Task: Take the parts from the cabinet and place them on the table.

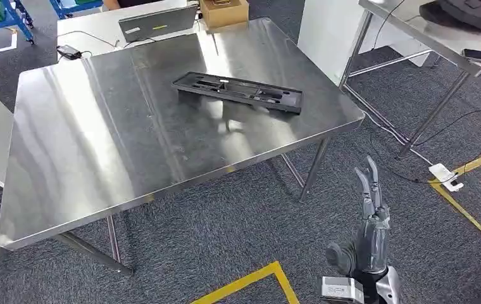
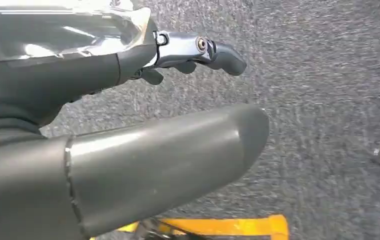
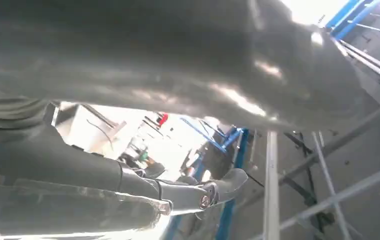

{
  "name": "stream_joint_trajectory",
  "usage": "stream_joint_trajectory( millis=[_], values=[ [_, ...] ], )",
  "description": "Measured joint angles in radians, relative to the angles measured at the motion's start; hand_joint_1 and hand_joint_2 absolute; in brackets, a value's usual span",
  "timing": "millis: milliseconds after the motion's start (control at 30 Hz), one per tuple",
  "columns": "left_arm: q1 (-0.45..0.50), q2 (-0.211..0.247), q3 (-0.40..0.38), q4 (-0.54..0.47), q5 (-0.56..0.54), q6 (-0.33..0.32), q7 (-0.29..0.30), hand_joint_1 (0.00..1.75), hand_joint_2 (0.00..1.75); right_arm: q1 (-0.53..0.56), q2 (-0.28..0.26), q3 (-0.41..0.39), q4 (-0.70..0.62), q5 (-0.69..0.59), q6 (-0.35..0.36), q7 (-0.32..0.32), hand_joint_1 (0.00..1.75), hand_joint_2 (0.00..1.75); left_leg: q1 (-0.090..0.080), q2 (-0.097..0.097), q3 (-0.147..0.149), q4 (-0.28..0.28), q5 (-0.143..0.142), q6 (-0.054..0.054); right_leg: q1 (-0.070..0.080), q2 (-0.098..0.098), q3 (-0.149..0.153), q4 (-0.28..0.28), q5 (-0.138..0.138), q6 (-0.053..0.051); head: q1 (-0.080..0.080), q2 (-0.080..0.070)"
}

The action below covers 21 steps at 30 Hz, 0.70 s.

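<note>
1. A long black plastic part lies flat on the steel table, in the table's far right area, at about 1 o'clock from the table's middle. Nothing touches it.
2. The part runs slantwise, its left end farther from the robot and its right end close to the table's right edge. It has long recesses along its length.
3. The right hand is raised in front of the robot at about 5 o'clock in the head view, over the grey carpet and well apart from the table. Its fingers point up and away, straight and close together; the thumb sticks out to the side. It holds nothing.
4. In the right wrist view the right hand has its fingers stretched out with nothing between them, blue frames blurred beyond.
5. The left hand hangs over the carpet. The thick thumb and one finger lie extended and apart, with nothing held.
6. Yellow floor tape runs at 6 o'clock below the table; another yellow line lies at 4 o'clock, beside a white power strip.
7. At 12 o'clock beyond the table stand a laptop and a cardboard box on a white desk.
</note>
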<state>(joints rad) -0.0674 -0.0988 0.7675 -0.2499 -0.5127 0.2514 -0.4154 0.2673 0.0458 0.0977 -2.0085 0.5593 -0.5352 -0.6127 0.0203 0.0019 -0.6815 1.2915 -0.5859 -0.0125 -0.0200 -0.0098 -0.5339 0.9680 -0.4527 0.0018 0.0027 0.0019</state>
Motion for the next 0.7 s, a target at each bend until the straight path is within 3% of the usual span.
stream_joint_trajectory(
  millis=[33,67,100,133,167,233,267,300,333,367,400,433,467,500,533,600,633,667,700],
  values=[
    [0.0,0.0,0.0,0.0,0.0,0.0,0.0,0.0,0.0,0.004,0.0,-0.001,0.0,-0.003,0.0,-0.001,0.0,0.0,0.005,0.0,0.028,-0.02,0.039,-0.004,-0.003,0.001,-0.016,0.006,0.009,0.005,0.0,0.0],
    [0.0,0.0,0.0,0.0,0.0,0.0,0.0,0.0,0.0,0.007,-0.001,-0.003,-0.001,-0.005,0.0,-0.002,0.0,0.0,0.009,0.0,0.078,-0.076,0.073,-0.006,-0.006,0.001,-0.031,0.014,0.014,0.013,0.0,0.0],
    [-0.001,0.0,0.001,-0.002,-0.002,0.0,0.0,0.0,0.0,0.009,-0.001,-0.005,-0.003,-0.01,0.0,-0.004,0.0,0.0,0.012,0.0,0.154,-0.178,0.091,-0.006,-0.01,0.001,-0.045,0.023,0.019,0.021,0.0,0.0],
    [-0.003,0.0,0.001,-0.003,-0.003,0.0,0.0,0.0,0.0,0.01,-0.002,-0.005,-0.007,-0.011,-0.001,-0.006,0.0,0.0,0.013,-0.005,0.207,-0.267,0.052,-0.006,-0.009,0.001,-0.05,0.029,0.025,0.029,0.0,0.0],
    [-0.004,0.0,0.001,-0.003,-0.007,0.001,-0.001,0.0,0.0,0.01,-0.003,-0.007,-0.011,-0.012,-0.003,-0.007,0.0,0.0,0.002,-0.012,0.235,-0.314,0.039,0.001,-0.008,0.001,-0.055,0.03,0.031,0.038,0.001,0.0],
    [-0.003,0.0,0.002,-0.004,-0.014,0.001,-0.002,0.0,0.0,0.009,-0.006,-0.007,-0.013,-0.018,-0.006,-0.01,0.0,0.0,-0.006,-0.012,0.222,-0.302,0.047,0.016,-0.011,-0.002,-0.055,0.024,0.048,0.054,0.003,0.0],
    [-0.003,0.001,0.003,-0.005,-0.018,0.001,-0.002,0.0,0.0,0.01,-0.007,-0.007,-0.014,-0.021,-0.006,-0.01,0.0,0.0,-0.011,-0.012,0.216,-0.301,0.054,0.027,-0.011,-0.001,-0.056,0.019,0.058,0.063,0.005,0.0],
    [-0.003,0.001,0.005,-0.005,-0.019,0.001,-0.002,0.0,0.0,0.011,-0.01,-0.008,-0.014,-0.023,-0.006,-0.01,0.0,0.0,-0.008,-0.007,0.199,-0.315,0.074,0.046,-0.002,0.0,-0.063,0.02,0.064,0.072,0.006,0.0],
    [-0.005,-0.003,0.005,-0.005,-0.021,0.001,-0.002,0.0,0.0,0.013,-0.013,-0.012,-0.014,-0.024,-0.006,-0.01,0.0,0.0,-0.01,-0.001,0.184,-0.317,0.089,0.059,-0.01,0.003,-0.079,0.048,0.023,0.061,0.002,0.0],
    [-0.006,-0.002,0.005,-0.005,-0.021,0.001,-0.002,0.0,0.0,0.013,-0.014,-0.015,-0.014,-0.025,-0.006,-0.009,0.0,0.0,-0.01,0.001,0.17,-0.315,0.101,0.07,-0.007,0.003,-0.099,0.093,-0.032,0.046,0.007,0.0],
    [-0.005,-0.001,0.006,-0.006,-0.021,0.001,-0.002,0.0,0.0,0.014,-0.014,-0.015,-0.014,-0.025,-0.006,-0.009,0.0,0.0,-0.013,0.002,0.153,-0.315,0.113,0.072,-0.005,0.004,-0.119,0.166,-0.095,0.035,0.008,0.0],
    [-0.004,-0.001,0.006,-0.006,-0.021,0.001,-0.002,0.0,0.0,0.014,-0.016,-0.015,-0.014,-0.025,-0.006,-0.009,0.0,0.0,-0.016,0.006,0.137,-0.315,0.126,0.075,-0.005,0.004,-0.136,0.247,-0.145,0.032,0.008,0.0],
    [-0.004,-0.001,0.006,-0.006,-0.021,0.001,-0.002,0.0,0.0,0.014,-0.017,-0.016,-0.014,-0.025,-0.006,-0.007,0.0,0.0,-0.019,0.007,0.118,-0.314,0.141,0.076,-0.004,0.005,-0.145,0.317,-0.169,0.037,0.009,0.0],
    [-0.004,-0.001,0.006,-0.006,-0.023,0.0,-0.002,0.0,0.0,0.014,-0.017,-0.016,-0.014,-0.023,-0.006,-0.004,0.0,0.0,-0.021,0.008,0.102,-0.313,0.153,0.076,-0.003,0.005,-0.139,0.349,-0.163,0.046,0.008,0.0],
    [-0.005,-0.002,0.007,-0.006,-0.023,0.0,-0.002,0.0,0.0,0.014,-0.017,-0.016,-0.014,-0.019,-0.004,0.0,0.0,0.0,-0.024,0.009,0.091,-0.311,0.167,0.075,-0.001,0.005,-0.113,0.344,-0.136,0.058,0.009,0.0],
    [-0.005,-0.003,0.007,-0.005,-0.031,0.0,-0.002,0.0,0.0,0.013,-0.018,-0.016,-0.014,-0.014,0.001,0.005,0.0,0.0,-0.027,0.009,0.06,-0.308,0.191,0.072,0.001,0.005,-0.013,0.227,-0.072,0.072,0.009,0.0],
    [-0.005,-0.003,0.007,-0.006,-0.032,0.0,-0.002,0.0,0.0,0.012,-0.018,-0.017,-0.014,-0.012,0.001,0.005,0.0,0.0,-0.028,0.008,0.05,-0.304,0.203,0.068,0.002,0.005,0.064,0.119,-0.069,0.065,0.008,0.0],
    [-0.005,-0.003,0.007,-0.006,-0.033,0.0,-0.002,0.0,0.0,0.01,-0.018,-0.017,-0.017,-0.011,0.001,0.005,0.0,0.0,-0.035,0.007,0.042,-0.3,0.21,0.063,0.006,0.005,0.137,0.011,-0.099,0.053,0.009,0.0],
    [-0.005,-0.003,0.007,-0.005,-0.035,0.0,-0.002,0.0,0.0,0.008,-0.018,-0.017,-0.019,-0.011,0.001,0.005,0.0,0.0,-0.036,0.007,0.04,-0.298,0.22,0.059,0.013,0.006,0.156,-0.041,-0.117,0.046,0.007,0.0]
  ],
)
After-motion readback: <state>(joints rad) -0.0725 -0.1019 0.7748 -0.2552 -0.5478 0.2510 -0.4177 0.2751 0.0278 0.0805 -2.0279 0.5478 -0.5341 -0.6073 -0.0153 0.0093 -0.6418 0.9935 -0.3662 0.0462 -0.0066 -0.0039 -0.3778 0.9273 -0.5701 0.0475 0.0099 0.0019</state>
